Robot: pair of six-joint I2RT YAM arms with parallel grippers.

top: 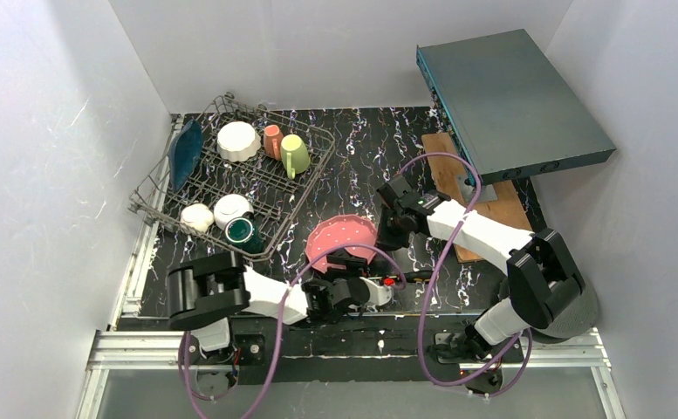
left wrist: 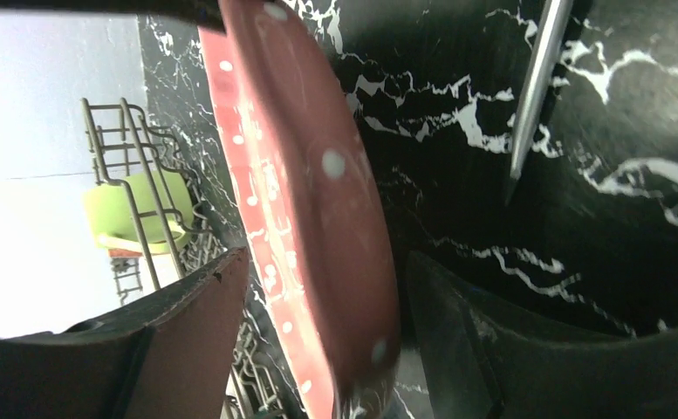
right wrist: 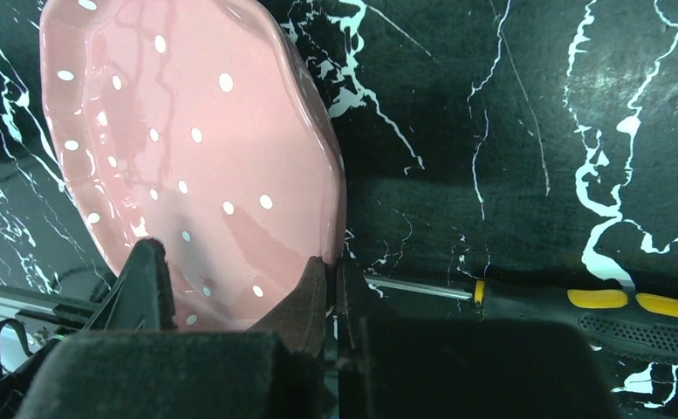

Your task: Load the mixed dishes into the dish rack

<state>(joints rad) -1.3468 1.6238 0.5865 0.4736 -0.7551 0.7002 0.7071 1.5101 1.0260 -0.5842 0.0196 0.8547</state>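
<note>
Pink dotted plate isn't in the dish rack yet. It's held just above the black marble table, just off the rack's near right corner, and it's roughly level, face up, rather than tipped up on its edge. The left gripper has its fingers spread around the plate's rim. One finger is right up against the plate, and there's a thin dark gap on the other side, so I wouldn't call it a pinch. The right gripper has its fingers pressed together with the plate's rim between them, and it sits right at the plate's far edge from the rack.

A black-and-yellow screwdriver lies on the table just past the plate, away from the rack.

Inside the rack:
- blue leaf-shaped plate, leaning at the left end
- white bowl, salmon cup and yellow-green mug, along the far side
- floral cream bowl and green-inside cup, along the near side
</note>
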